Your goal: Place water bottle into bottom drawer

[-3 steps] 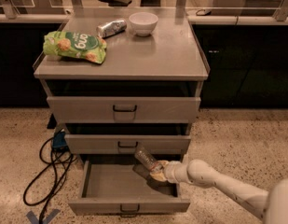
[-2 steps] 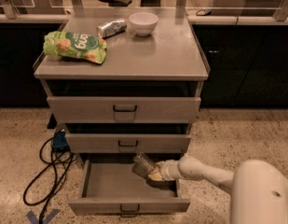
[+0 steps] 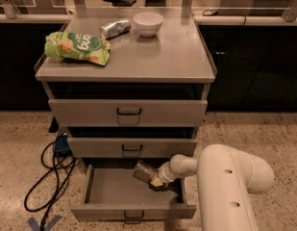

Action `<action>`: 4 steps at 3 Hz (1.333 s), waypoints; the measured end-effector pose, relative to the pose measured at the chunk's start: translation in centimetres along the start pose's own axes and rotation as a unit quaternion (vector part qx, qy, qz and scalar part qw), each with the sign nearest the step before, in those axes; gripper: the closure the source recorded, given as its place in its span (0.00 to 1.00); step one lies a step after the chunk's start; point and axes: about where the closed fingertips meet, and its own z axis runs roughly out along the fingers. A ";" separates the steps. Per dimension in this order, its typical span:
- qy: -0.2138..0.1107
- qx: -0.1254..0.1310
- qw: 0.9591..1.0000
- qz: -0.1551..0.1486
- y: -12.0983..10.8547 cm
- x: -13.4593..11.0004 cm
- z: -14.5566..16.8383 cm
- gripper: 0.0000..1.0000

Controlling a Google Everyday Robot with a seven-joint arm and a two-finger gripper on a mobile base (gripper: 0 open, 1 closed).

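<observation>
The bottom drawer (image 3: 109,189) is pulled open at the foot of the grey cabinet, its flat grey floor bare on the left. My gripper (image 3: 155,179) reaches in from the right, over the drawer's right half, shut on the water bottle (image 3: 143,172). The bottle is a small clear crinkled one, tilted with one end pointing up and left, held just above the drawer floor. My white arm (image 3: 225,186) fills the lower right of the view.
On the cabinet top (image 3: 167,57) lie a green snack bag (image 3: 78,47), a silver can (image 3: 114,29) and a white bowl (image 3: 148,23). The two upper drawers (image 3: 129,112) are slightly open. Black cables (image 3: 54,170) lie on the floor at the left.
My arm has swung in closer and now covers more of the lower right. The gripper with the bottle has shifted a little left and deeper over the drawer.
</observation>
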 end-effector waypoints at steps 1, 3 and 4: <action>0.000 0.000 1.000 0.000 0.0 0.0 0.0 1.00; 0.000 0.000 1.000 0.000 0.0 0.0 0.0 0.57; 0.000 0.000 1.000 0.000 0.0 0.0 0.0 0.34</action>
